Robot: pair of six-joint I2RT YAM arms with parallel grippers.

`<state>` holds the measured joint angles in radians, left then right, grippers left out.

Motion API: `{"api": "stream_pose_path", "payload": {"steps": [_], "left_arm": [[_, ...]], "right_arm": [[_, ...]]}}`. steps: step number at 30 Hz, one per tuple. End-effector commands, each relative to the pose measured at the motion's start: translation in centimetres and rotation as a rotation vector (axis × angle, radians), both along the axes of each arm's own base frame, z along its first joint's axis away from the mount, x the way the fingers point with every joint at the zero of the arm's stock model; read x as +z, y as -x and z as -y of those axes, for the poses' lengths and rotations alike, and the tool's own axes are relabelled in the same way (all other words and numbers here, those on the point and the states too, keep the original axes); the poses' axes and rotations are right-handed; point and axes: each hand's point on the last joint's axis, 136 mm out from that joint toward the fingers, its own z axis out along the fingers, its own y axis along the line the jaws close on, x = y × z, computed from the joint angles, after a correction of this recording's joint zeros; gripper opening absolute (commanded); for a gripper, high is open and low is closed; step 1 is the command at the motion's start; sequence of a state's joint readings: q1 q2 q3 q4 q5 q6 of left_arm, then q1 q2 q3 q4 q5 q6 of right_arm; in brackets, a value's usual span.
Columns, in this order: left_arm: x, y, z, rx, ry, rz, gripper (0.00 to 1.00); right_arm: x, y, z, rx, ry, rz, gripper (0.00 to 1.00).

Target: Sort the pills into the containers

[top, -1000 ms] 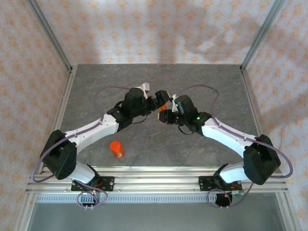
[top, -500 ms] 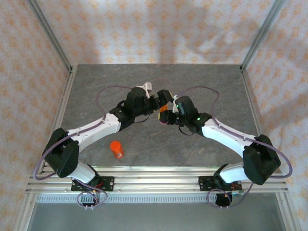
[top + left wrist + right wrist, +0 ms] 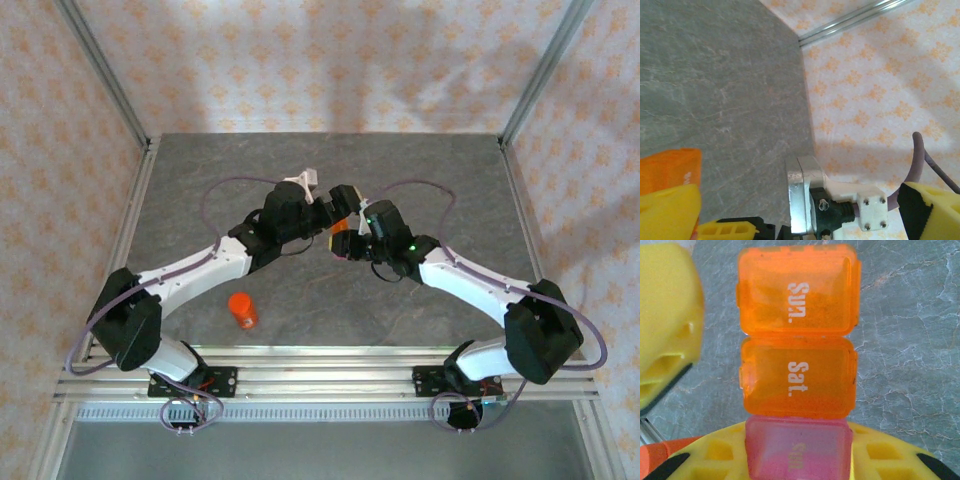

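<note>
Containers | pink end clamped in right hand | orange end protruding

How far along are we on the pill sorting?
Done: nothing visibly sorted; the containers look shut. In hand: right gripper grips their pink end, with the open left gripper beside the orange end. Left: opening cells and filling them; the orange bottle stands apart, untouched.

In the right wrist view the pill box runs off the bottom edge at its pink cell (lettering there too faint to read). From above, the left gripper and right gripper hide most of it. The left wrist view's edge cuts its orange end.
</note>
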<state>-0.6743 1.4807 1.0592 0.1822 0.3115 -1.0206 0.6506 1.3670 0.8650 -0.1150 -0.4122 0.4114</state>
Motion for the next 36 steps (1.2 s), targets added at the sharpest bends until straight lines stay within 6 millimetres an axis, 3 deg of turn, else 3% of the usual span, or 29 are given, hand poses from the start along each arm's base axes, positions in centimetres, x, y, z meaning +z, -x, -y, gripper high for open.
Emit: {"api": "stream_pose_path", "payload": {"steps": [1, 11, 12, 24, 25, 36], "left_arm": [[1.7, 0.1, -1.8, 0.048, -0.047, 0.054, 1.00], [2.1, 1.7, -3.5, 0.005, -0.081, 0.023, 1.00], [2.3, 1.9, -3.4, -0.005, -0.073, 0.024, 1.00], [4.0, 2.3, -2.1, -0.058, 0.017, 0.033, 1.00], [3.9, 2.3, -2.0, -0.059, 0.020, 0.031, 1.00], [5.2, 2.0, -1.4, -0.060, 0.048, 0.057, 1.00]], "right_arm": [[1.1, 0.4, 0.0, 0.022, -0.033, 0.045, 0.36], [3.5, 2.6, 0.9, 0.139, -0.008, 0.168, 0.36], [4.6, 2.7, 1.0, 0.142, -0.019, 0.198, 0.36], [7.6, 1.4, 0.3, 0.127, -0.060, 0.267, 0.35], [6.9, 1.1, 0.1, 0.126, -0.052, 0.251, 0.35], [6.9, 1.0, -0.6, 0.139, -0.078, 0.232, 0.35]]}}
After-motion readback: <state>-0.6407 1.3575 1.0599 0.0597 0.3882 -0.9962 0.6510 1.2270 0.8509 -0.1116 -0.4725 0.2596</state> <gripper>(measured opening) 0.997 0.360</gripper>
